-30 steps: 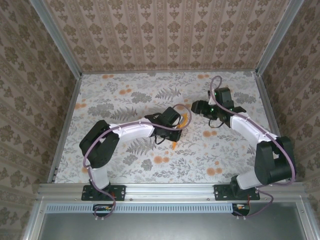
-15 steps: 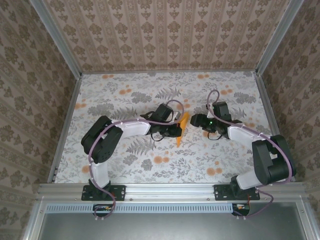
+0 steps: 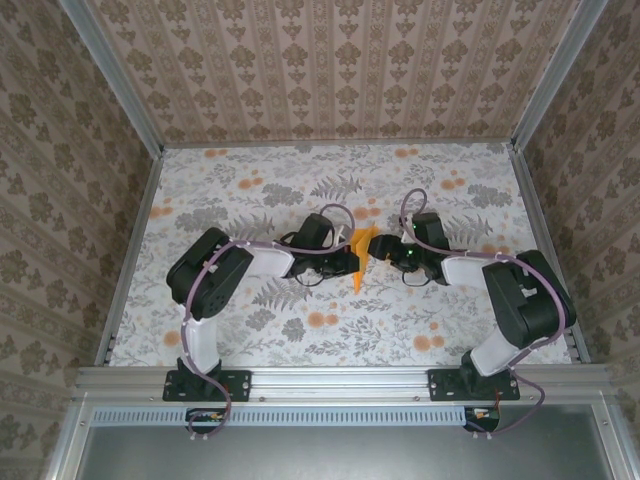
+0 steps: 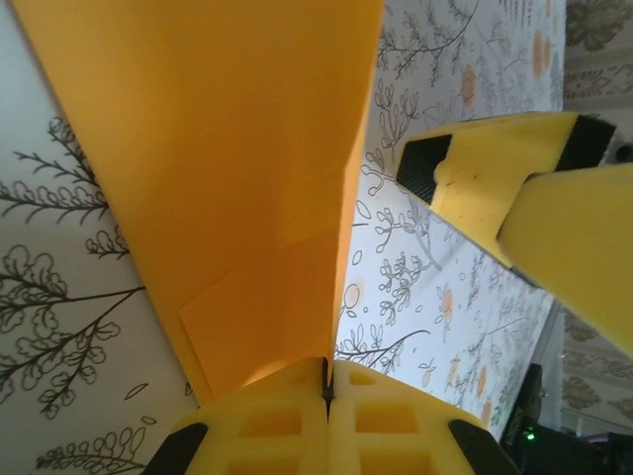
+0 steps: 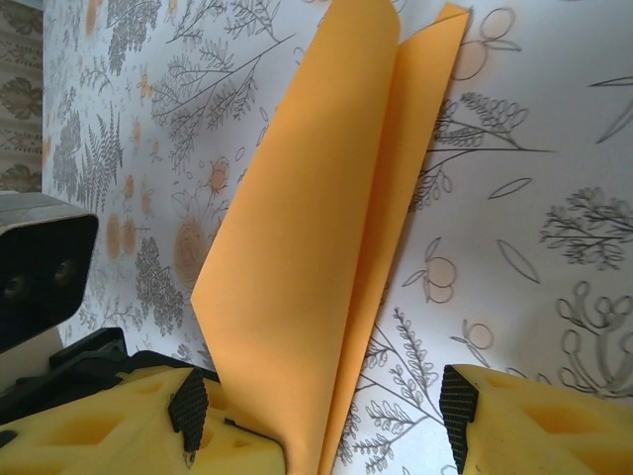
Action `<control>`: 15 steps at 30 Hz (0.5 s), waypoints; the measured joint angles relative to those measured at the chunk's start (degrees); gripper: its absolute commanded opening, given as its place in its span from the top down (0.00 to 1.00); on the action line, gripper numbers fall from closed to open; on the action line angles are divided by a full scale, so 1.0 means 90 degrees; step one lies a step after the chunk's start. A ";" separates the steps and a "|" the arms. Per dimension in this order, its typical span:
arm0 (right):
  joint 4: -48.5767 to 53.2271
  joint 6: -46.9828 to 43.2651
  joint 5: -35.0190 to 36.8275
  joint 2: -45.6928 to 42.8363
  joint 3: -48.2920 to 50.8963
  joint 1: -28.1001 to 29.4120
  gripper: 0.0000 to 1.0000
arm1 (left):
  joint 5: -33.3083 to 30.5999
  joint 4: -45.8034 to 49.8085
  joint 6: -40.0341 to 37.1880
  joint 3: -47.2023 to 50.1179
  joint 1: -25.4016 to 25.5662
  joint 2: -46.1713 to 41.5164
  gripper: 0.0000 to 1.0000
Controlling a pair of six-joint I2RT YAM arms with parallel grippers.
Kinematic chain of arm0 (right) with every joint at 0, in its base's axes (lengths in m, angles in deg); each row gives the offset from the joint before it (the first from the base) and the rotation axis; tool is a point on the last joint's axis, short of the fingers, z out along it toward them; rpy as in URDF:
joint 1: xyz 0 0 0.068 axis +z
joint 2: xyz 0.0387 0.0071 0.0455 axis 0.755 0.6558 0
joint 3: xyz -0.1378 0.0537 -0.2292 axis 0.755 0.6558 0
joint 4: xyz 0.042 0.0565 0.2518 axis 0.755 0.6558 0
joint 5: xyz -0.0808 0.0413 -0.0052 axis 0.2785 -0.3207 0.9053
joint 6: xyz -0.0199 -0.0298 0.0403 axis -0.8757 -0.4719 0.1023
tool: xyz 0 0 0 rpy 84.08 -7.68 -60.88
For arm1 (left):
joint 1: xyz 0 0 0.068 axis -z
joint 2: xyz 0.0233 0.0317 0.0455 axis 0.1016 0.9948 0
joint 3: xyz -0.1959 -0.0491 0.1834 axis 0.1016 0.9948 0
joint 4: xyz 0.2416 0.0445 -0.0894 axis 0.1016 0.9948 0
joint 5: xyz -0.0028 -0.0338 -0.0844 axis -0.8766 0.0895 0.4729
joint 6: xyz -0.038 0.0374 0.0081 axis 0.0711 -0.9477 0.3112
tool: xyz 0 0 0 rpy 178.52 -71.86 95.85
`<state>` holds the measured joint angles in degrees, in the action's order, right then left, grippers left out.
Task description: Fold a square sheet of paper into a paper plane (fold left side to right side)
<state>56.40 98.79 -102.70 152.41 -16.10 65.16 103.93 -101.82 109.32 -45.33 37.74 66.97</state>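
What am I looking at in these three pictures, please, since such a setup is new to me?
Two robot arms are bolted at the near edge of a floral-patterned table. One picture looks down from above; the other two come from a camera on each wrist. Each arm ends in a two-fingered yellow tool. The left tool is shut on a folded sheet of orange paper, holding it upright. The right tool is open, one finger on either side of the paper.

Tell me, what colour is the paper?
The paper is plain bright orange, clearest in the right wrist view.
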 measured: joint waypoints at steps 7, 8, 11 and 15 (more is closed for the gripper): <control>-0.0092 0.0163 0.0002 0.0376 -0.0148 0.0114 0.42 | 0.0211 -0.0675 0.0389 0.0185 -0.0102 0.0041 0.97; -0.0092 0.0189 0.0007 0.0423 -0.0187 0.0129 0.42 | 0.0233 -0.0729 0.0418 0.0185 -0.0104 0.0061 0.97; -0.0104 0.0267 0.0007 0.0556 -0.0333 0.0155 0.43 | 0.0279 -0.0828 0.0488 0.0197 -0.0104 0.0083 0.97; -0.0141 0.0318 0.0012 0.0726 -0.0495 0.0185 0.46 | 0.0304 -0.0906 0.0529 0.0214 -0.0104 0.0083 0.97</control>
<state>55.13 101.66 -102.59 158.94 -20.55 66.82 106.66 -109.97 114.09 -43.40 36.80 67.71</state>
